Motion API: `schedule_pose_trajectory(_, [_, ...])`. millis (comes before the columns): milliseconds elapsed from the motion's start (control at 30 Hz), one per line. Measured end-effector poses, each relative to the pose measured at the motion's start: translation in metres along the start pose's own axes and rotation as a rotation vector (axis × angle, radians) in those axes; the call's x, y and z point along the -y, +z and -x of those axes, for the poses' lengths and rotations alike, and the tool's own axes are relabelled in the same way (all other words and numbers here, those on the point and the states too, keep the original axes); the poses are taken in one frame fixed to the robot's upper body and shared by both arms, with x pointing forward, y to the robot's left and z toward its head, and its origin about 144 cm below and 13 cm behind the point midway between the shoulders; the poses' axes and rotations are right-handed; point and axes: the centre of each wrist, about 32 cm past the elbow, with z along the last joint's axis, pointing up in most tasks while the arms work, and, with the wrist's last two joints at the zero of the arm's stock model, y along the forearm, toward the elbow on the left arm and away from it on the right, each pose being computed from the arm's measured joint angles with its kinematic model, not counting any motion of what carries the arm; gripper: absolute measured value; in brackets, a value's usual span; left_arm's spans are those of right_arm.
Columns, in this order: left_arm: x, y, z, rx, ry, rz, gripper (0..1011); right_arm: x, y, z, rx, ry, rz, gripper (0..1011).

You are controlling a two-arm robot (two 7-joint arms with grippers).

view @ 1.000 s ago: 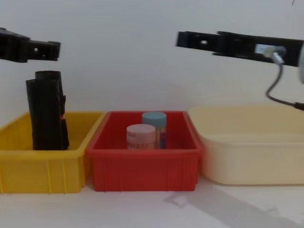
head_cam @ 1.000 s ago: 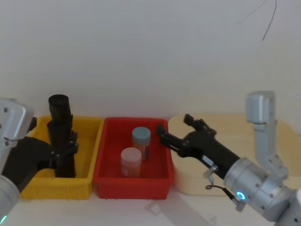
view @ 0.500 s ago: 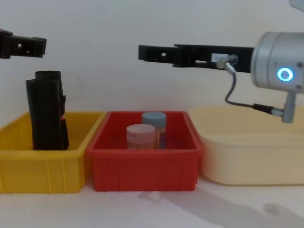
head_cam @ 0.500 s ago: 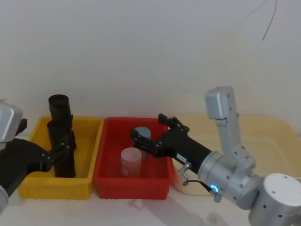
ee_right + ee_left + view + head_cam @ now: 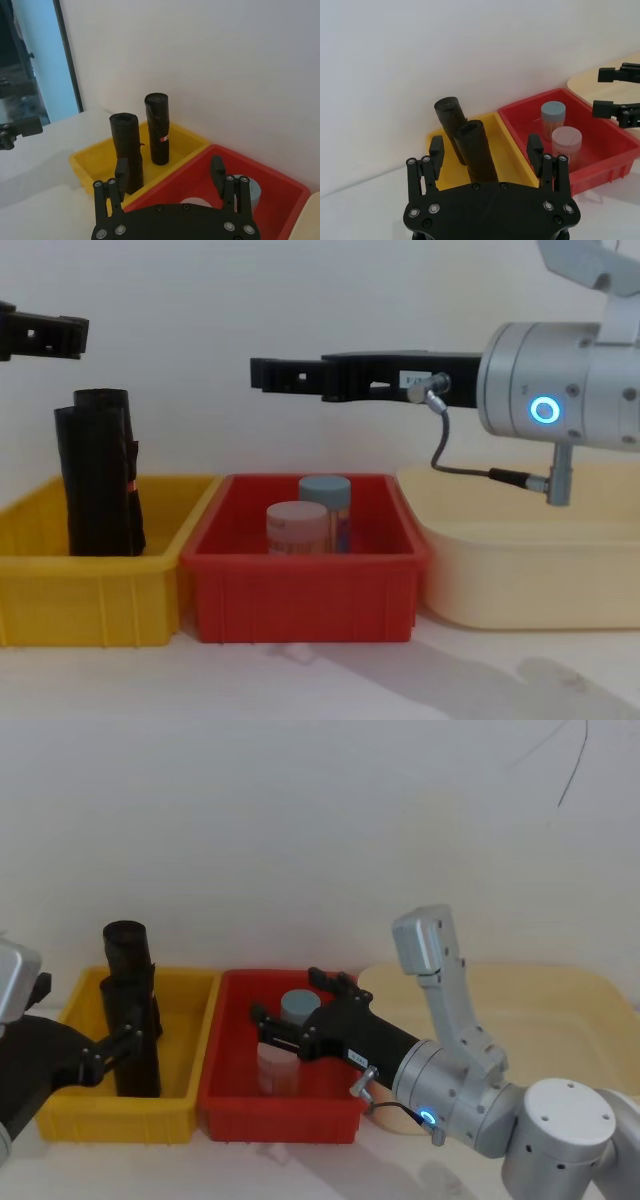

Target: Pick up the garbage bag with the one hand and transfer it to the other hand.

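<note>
Garbage bag (image 5: 140, 1070) upright in yellow bin (image 5: 110, 1125), lower left, left pincer (image 5: 60, 335) wide, higher than bag, apart, right pincer (image 5: 283, 1008) wide above red bin (image 5: 280, 1115)

Plain white wall (image 5: 300, 820) in soft even light, thin dark line (image 5: 574, 762) curving high on the wall, white surface (image 5: 100, 680) at the wall's foot, faint grey shadows on it, pale blue pane (image 5: 42, 55) in a dark frame (image 5: 67, 55) at the wall's end.
</note>
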Motion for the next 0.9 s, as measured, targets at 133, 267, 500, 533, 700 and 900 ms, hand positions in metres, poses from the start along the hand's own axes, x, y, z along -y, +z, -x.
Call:
schedule_pose_trajectory(133, [-0.0005, 0.0002, -0.0002, 0.0, 0.001, 0.0, 1000, -0.0023, -0.0013, 0.0009, 0.0, 0.004, 0.011, 999])
schedule_pose_trajectory(267, [-0.0005, 0.0004, -0.0001, 0.001, 0.001, 0.001, 1000, -0.0032, -0.0021, 0.0014, -0.001, 0.006, 0.017, 999])
schedule_pose_trajectory(500, [0.0025, 0.0016, 0.0027, 0.009, 0.008, 0.041, 1000, -0.0037, -0.003, 0.0022, -0.006, 0.004, 0.023, 999])
schedule_pose_trajectory(533, [0.0025, 0.0016, 0.0027, 0.009, 0.008, 0.041, 1000, -0.0037, -0.003, 0.0022, -0.006, 0.004, 0.023, 999])
schedule_pose_trajectory(700, [0.0054, 0.0016, 0.0038, -0.005, 0.017, 0.097, 1000, -0.003, -0.0033, 0.0025, -0.009, 0.001, 0.024, 999])
schedule_pose_trajectory(900, [0.0069, 0.001, -0.0006, -0.045, 0.005, 0.16, 1000, -0.0017, -0.0037, 0.0026, -0.013, -0.003, 0.026, 999])
